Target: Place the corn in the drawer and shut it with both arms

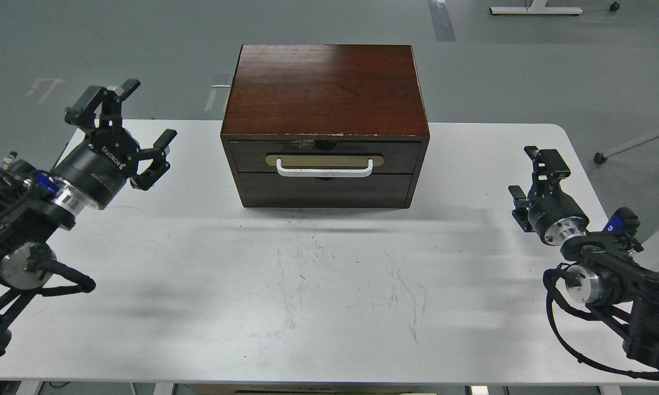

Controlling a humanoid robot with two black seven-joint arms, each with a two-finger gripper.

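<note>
The dark reddish-brown cabinet [324, 88] stands at the back middle of the white table [329, 285]. Its upper drawer [400, 155], with a white bar handle [324, 169] on a tan oval plate, sits flush with the cabinet front, shut. The corn is not in view. My left gripper [142, 115] is open and empty, held above the table's left side, well left of the cabinet. My right gripper [522, 171] is open and empty at the table's right side, right of the cabinet.
A plain dark panel [329, 191] lies below the drawer. The table top bears scuff marks [351, 274] in the middle. Grey floor surrounds the table, with a white frame leg [631, 145] at the far right.
</note>
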